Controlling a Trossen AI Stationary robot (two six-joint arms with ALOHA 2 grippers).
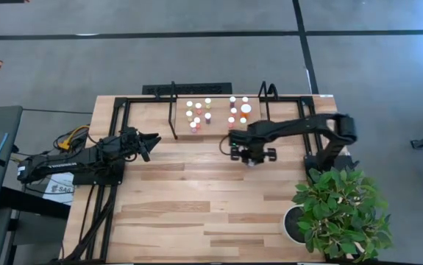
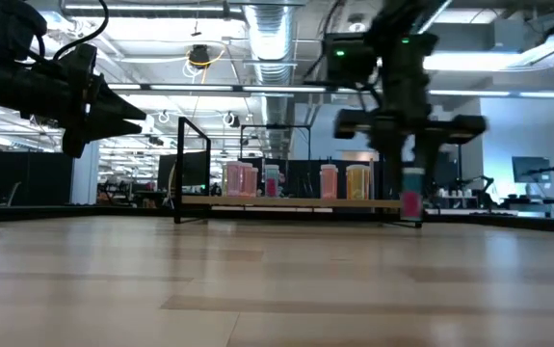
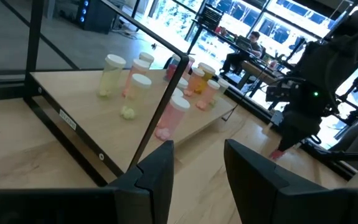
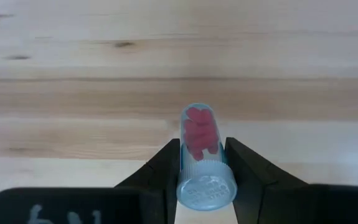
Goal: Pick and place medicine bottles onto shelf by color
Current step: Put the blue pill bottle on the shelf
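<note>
Two dark arms work over the plank table (image 1: 196, 213). Taken left to right in the overhead view:

1. Left arm. It lies low along the table's 9 o'clock edge, pointing toward 3 o'clock. The left gripper (image 1: 151, 141) hangs above the table surface, apart from every bottle. Its wrist camera shows the two fingers (image 3: 160, 168) standing a narrow gap apart with nothing between them.

2. Shelf. The shelf (image 1: 141, 110) sits at the table's 12 o'clock edge: a light board in a black tube frame with two upright hoops. One cluster of medicine bottles (image 1: 196, 112) stands on it just to the 3 o'clock side of the left hoop; a second cluster stands farther toward 3 o'clock, beside the right hoop. From table height, pink bodies show in the left cluster, orange and yellowish ones in the right. All stand upright with white caps.

3. Right arm. It reaches in from the 3 o'clock edge toward the table centre. The right gripper (image 1: 253, 156) points down at the table, just to the 6 o'clock side of the shelf's right cluster. Its jaws are closed on a pink bottle (image 4: 202, 155): the wrist camera shows both fingers pressed against the bottle just beneath its cap, the pink contents visible through the clear body. From table height the pink bottle hangs from the gripper, in front of the shelf.

4. Plant. A leafy plant (image 1: 340, 210) in a white pot stands at the table's 4 o'clock corner.
</note>
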